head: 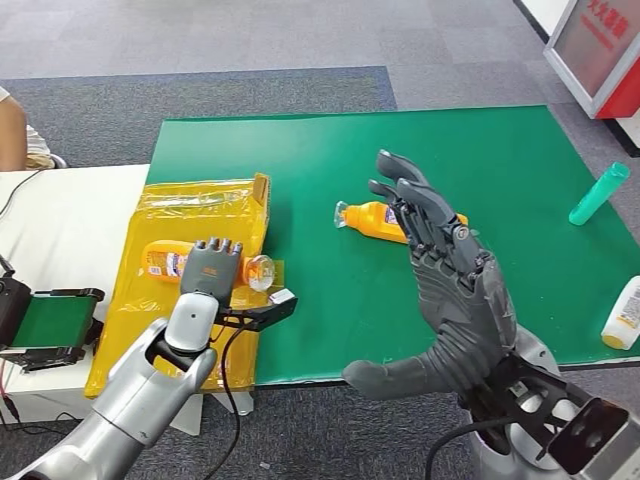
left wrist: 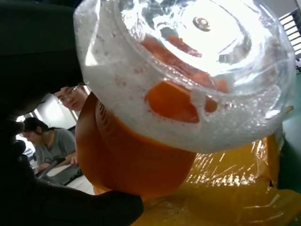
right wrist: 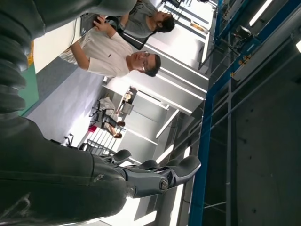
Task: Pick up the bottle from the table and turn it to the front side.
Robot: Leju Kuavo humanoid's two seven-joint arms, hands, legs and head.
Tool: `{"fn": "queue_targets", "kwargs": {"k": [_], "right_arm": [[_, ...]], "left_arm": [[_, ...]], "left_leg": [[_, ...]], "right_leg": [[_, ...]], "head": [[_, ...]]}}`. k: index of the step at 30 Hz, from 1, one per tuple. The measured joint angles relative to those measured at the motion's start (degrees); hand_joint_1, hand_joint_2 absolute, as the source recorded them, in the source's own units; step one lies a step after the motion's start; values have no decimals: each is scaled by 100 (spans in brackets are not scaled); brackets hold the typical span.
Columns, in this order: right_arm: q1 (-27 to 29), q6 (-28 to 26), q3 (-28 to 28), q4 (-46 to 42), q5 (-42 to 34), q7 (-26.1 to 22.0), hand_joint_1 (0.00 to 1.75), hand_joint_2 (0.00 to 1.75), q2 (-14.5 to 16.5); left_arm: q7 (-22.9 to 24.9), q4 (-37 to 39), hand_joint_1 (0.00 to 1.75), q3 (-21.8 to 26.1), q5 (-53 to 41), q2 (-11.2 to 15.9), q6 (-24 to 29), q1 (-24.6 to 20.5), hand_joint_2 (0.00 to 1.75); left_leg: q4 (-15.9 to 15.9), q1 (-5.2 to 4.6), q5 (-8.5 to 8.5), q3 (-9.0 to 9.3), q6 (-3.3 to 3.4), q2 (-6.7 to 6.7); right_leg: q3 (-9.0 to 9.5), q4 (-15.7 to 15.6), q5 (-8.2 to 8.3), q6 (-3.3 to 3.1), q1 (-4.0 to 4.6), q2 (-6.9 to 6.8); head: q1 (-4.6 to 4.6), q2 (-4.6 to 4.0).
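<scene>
bottle: the orange one [head: 181, 262] lies on its side on the yellow bag [head: 204, 200], left-centre of the head view, long axis running across the frame, clear end pointing right

my left hand: [head: 211, 270] is draped right over the bottle's middle, fingers curled over the far side, so I'd say I'm gripping it; the left wrist view has the clear end [left wrist: 199, 70] jammed right up against the lens

second bottle: another orange one [head: 370, 220] lies on the green mat [head: 317, 300], mid-frame, partly behind my right fingers

my right hand: [head: 445, 290] floats mid-right, fingers spread, holding nothing, well apart from the bagged bottle

nearer arm: left, easily

next move (my guess): lift, then roll about the long axis until the label faces front
</scene>
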Motion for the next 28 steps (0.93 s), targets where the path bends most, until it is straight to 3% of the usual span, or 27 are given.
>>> {"fn": "queue_targets", "kwargs": {"k": [2,6,23,28], "right_arm": [[18,7,0,-3,-17,-16,0,175,-8],[49,28,0,-24,-39,-43,0,175,-23],[147,4,18,-157,73,-95,0,175,-81],[166,-20,17,-159,148,-96,0,175,-92]], "left_arm": [[4,99,175,-82,0,-2,-2,-40,175],[2,266,0,-207,-1,-22,9,-114,175],[-185,508,0,-342,0,-115,291,-117,175],[-483,505,0,-210,8,-196,471,-76,175]], "left_leg": [[0,0,0,0,0,0],[0,0,1,0,0,0],[0,0,1,-1,0,0],[0,0,1,-1,0,0]], "right_leg": [[0,0,0,0,0,0],[0,0,1,0,0,0],[1,0,1,0,0,0],[2,0,1,1,0,0]], "head": [[-1,0],[-1,0],[-1,0],[0,0]]}}
